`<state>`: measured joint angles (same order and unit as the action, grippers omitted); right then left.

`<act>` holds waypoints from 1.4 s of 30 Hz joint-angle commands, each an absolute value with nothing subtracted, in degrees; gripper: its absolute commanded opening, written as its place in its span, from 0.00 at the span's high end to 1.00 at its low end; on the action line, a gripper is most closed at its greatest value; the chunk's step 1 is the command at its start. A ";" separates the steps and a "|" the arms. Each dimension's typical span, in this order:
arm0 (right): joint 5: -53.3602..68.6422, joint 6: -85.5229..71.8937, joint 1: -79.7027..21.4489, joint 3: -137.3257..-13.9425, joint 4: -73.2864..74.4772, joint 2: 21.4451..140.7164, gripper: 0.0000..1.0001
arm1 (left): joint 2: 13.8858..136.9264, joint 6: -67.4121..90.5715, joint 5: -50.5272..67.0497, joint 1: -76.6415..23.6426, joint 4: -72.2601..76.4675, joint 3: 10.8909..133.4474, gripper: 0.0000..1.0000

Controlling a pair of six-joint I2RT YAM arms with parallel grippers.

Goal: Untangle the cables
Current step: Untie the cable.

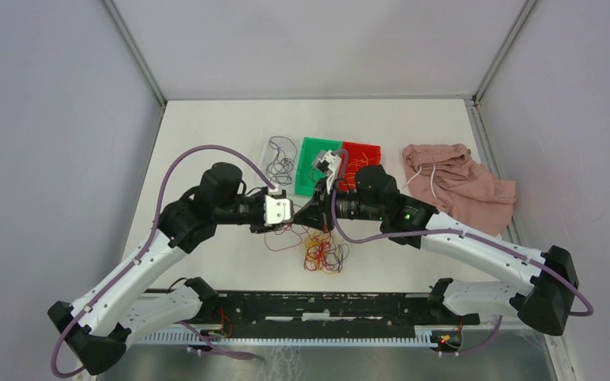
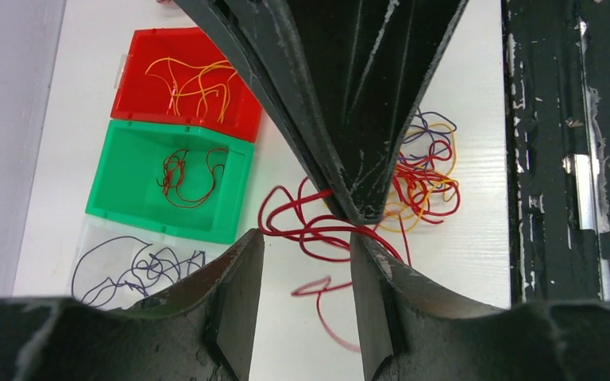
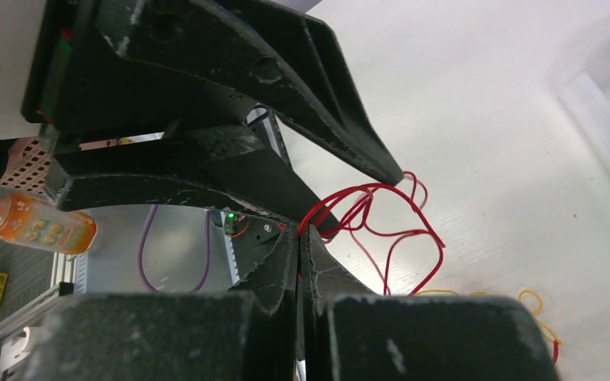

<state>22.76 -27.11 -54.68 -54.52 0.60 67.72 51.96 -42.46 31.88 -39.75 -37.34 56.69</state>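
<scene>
At the far left, a clear bin [image 2: 99, 238] holds dark purple cables, a green bin [image 2: 131, 202] beside it holds dark red ones, and a red bin [image 2: 139, 67] next along holds yellow-orange ones. In front of them, over the bare table [image 1: 206, 143], the left gripper [image 2: 306, 238] has its fingers apart and nothing pinched between them, though loops of a red cable [image 2: 310, 232] cross the gap. Nose to nose with it, the right gripper [image 3: 302, 232] is closed tight on that red cable. This looks like the moment of handing the red cable from the right gripper to the left, clear of the tangle [image 1: 323, 252], which lies on the table just right of and nearer than the meeting point. To do it well, the left gripper should take the strand close beside the right pinch, catching a single run and not two loops. The right gripper should then let go and the arms draw apart slowly, pausing if the cable starts to drag. The red cable has no straight axis. It hangs in slack loops running roughly left to right, from under the left gripper toward the tangle, with one free end curling toward the near edge. I cannot tell where the other end lies.
</scene>
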 commanded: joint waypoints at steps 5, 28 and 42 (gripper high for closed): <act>27.67 -26.79 -54.52 -57.66 -1.28 69.36 0.99 | 51.56 -42.53 29.82 -39.90 -30.16 56.75 0.43; 26.46 -29.40 -54.51 -56.81 -3.21 68.55 0.90 | 53.07 -44.28 35.79 -39.92 -33.67 60.14 0.97; 20.65 -29.54 -54.15 -52.58 -5.17 69.76 0.54 | 55.50 -43.44 32.25 -39.99 -30.12 75.50 0.97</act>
<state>21.08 -29.15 -54.33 -53.04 -1.08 68.36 54.78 -42.72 30.61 -39.72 -32.53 69.63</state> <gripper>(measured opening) 0.462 0.053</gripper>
